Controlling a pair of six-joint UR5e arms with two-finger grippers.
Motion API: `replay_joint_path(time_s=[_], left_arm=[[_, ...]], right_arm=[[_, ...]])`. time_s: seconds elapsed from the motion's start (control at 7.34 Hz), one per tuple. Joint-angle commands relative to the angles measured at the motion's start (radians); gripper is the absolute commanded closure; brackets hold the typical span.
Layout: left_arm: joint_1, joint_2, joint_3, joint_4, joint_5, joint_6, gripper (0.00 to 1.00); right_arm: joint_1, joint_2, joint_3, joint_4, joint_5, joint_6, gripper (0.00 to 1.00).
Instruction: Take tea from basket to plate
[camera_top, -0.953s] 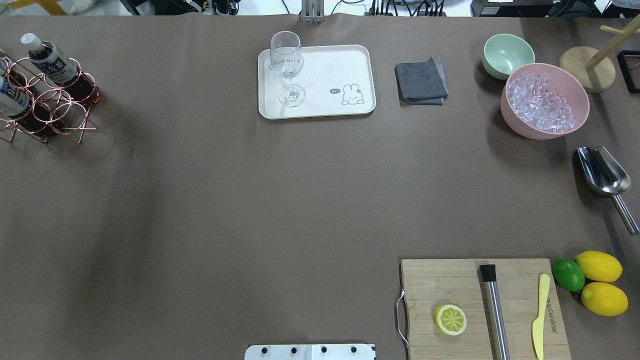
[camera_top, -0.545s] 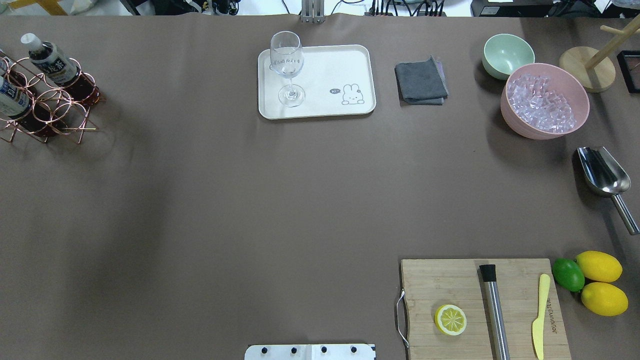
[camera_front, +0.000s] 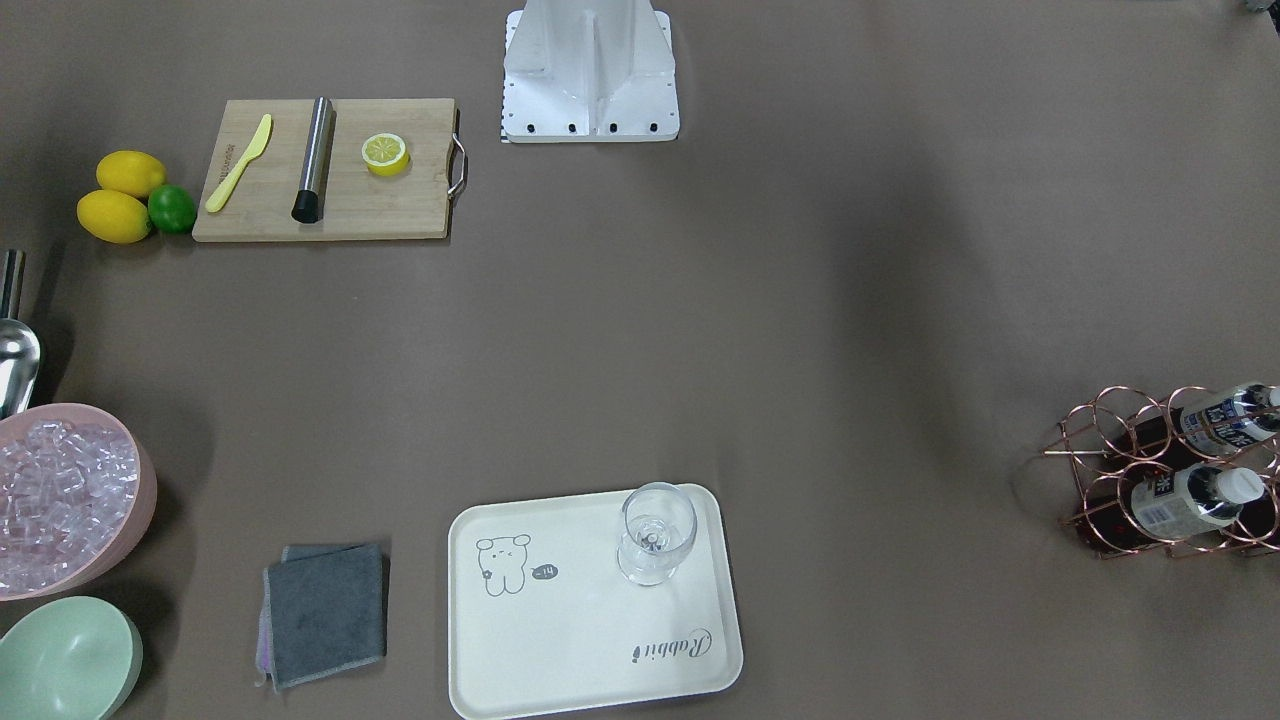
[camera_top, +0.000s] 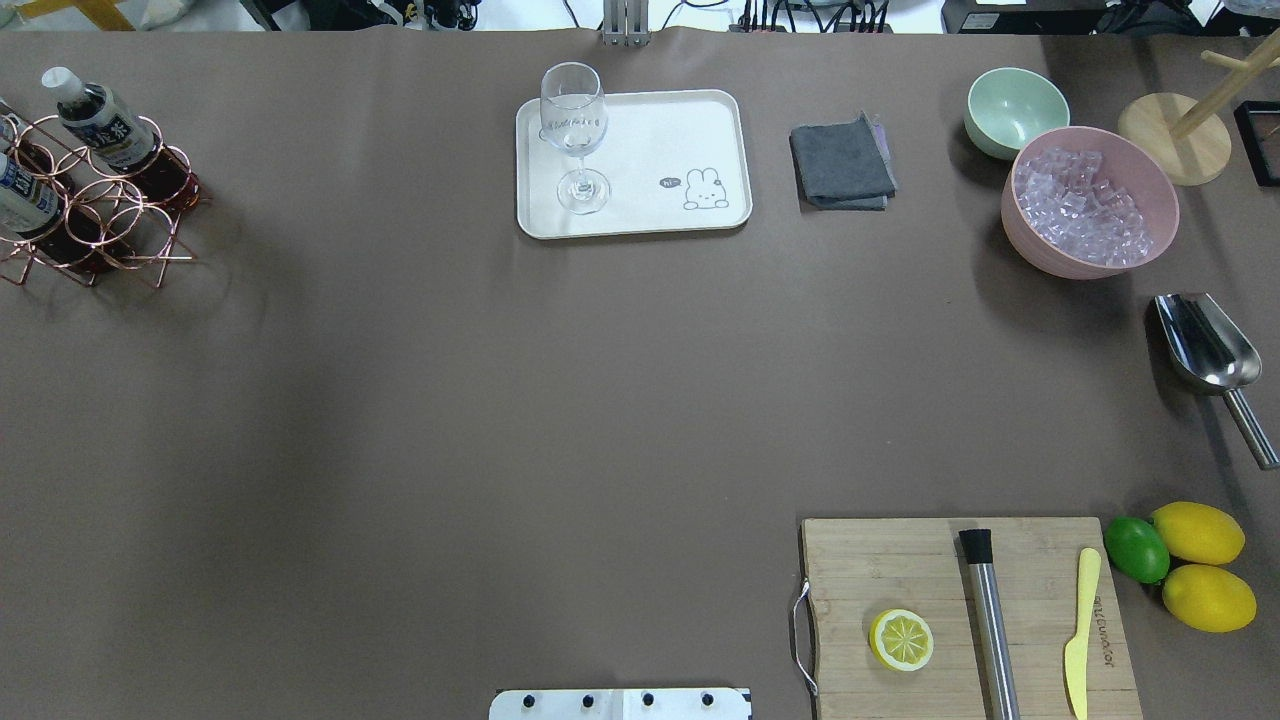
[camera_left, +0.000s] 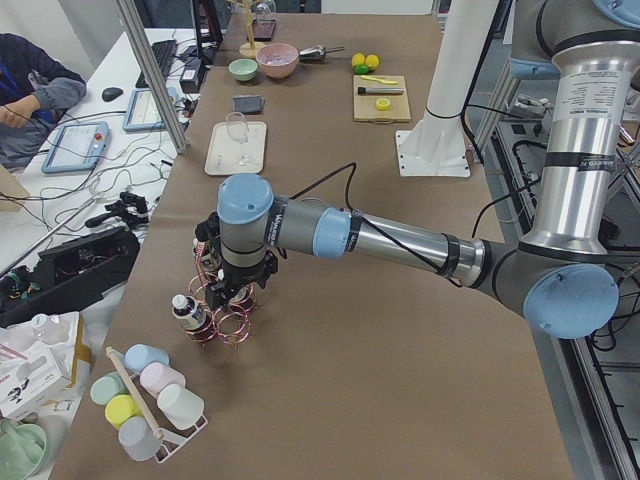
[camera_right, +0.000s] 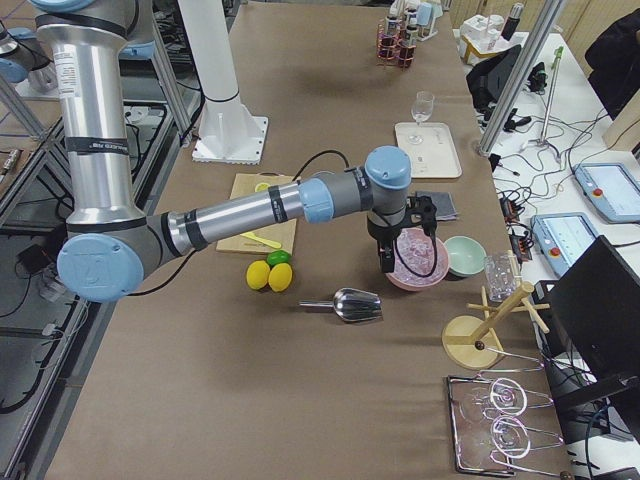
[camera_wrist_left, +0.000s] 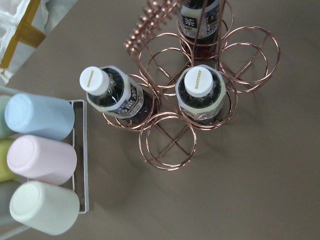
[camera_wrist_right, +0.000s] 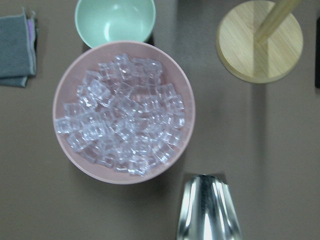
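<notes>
Three tea bottles (camera_wrist_left: 112, 95) (camera_wrist_left: 201, 92) (camera_wrist_left: 200, 22) with white caps stand in the copper wire basket (camera_wrist_left: 167, 142) at the table's far left (camera_top: 100, 215). The left wrist view looks straight down on them; no fingers show in it. My left gripper (camera_left: 232, 292) hangs just above the basket; it is open. The cream plate (camera_top: 650, 130) lies at the far middle with a stemmed glass (camera_top: 573, 130) on it. My right gripper (camera_right: 390, 258) hovers over the pink bowl; it is open.
A pink bowl of ice (camera_wrist_right: 122, 112), a mint bowl (camera_wrist_right: 115, 20), a steel scoop (camera_wrist_right: 207, 207) and a wooden stand (camera_wrist_right: 260, 42) are at the right. A grey cloth (camera_top: 842, 162) lies beside the plate. Pastel cups in a rack (camera_wrist_left: 40, 160) stand next to the basket. A cutting board (camera_top: 900, 570) is near right.
</notes>
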Motion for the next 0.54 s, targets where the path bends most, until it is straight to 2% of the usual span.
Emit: replay_joint_path(time_s=[0.0,0.27,0.41], left_arm=[[0.003,-0.077,0.017,0.017,-0.002,0.126,0.03],[0.006,-0.192,0.124,0.092,-0.033,0.268,0.03],[0.006,-0.244,0.191,0.109,-0.051,0.328,0.03]], right_arm=[[-0.091,0.139,0.007,0.004,-0.003,0.141,0.0],[-0.168,0.197,0.018,0.028,-0.011,0.195,0.0],[-0.191,0.197,0.016,0.121,-0.012,0.263,0.0]])
